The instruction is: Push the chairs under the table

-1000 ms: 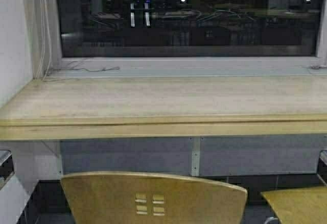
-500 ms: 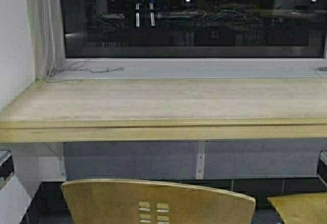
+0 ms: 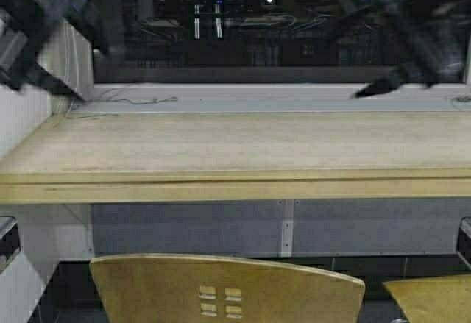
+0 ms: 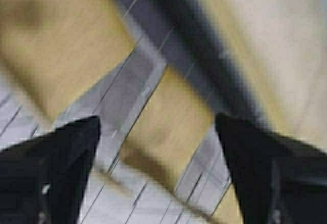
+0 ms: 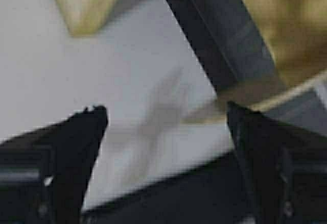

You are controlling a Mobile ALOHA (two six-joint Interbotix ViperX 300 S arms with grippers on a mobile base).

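Note:
One mustard-yellow chair (image 3: pixel 228 290) shows its curved backrest with small square cutouts at the bottom of the high view. It stands in front of the long beige table (image 3: pixel 235 154), not under it. A second chair (image 3: pixel 430 297) shows only an edge at the bottom right. My left arm (image 3: pixel 44 36) is a dark blur raised at the upper left, and my right arm (image 3: pixel 412 43) is a blur at the upper right, both above the table. The left gripper (image 4: pixel 158 127) is open over blurred yellow and grey shapes. The right gripper (image 5: pixel 166 114) is also open and holds nothing.
A dark window (image 3: pixel 280 29) runs behind the table over a pale sill with loose cables (image 3: pixel 125 101). A white wall (image 3: pixel 22 109) closes the left side. Grey panels (image 3: pixel 191 227) back the space under the table.
Both arms have come down into the high view, blurred with motion; neither showed before. The robot has shifted slightly, so the scene sits a little further right.

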